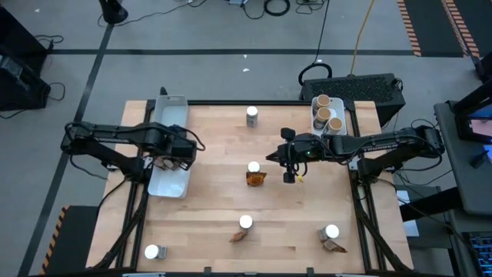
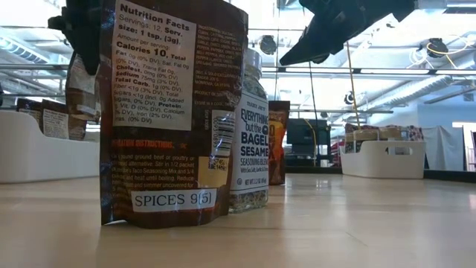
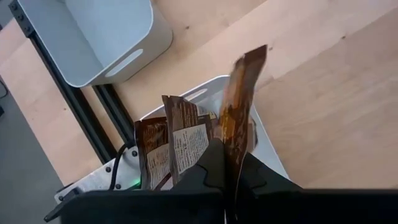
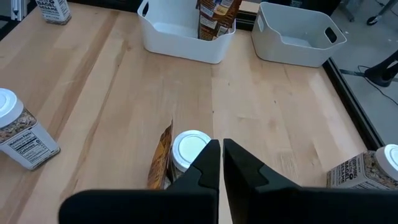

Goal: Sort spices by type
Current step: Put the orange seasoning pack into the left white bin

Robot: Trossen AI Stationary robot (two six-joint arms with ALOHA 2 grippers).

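Bright even overhead light, soft shadows, perhaps slight low-view glare.

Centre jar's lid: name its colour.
White lid, clearest in the right wrist view, on the jar mid-table.

In the low view, a brown crinkled packet [image 2: 167, 112] stands near the front edge of the wooden table [image 2: 357, 223]. Its white panel says "Nutrition Facts", "Calories 10" and "size: 1 tsp. (3g)". A white sticker near its bottom says "SPICES 9(5)". Just beside it stands a little glass jar with a white label [image 2: 249, 152]. The label says "EVERYTHING but the BAGEL SESAME SEASONING BLEND". The smaller print on both is too tiny to read.
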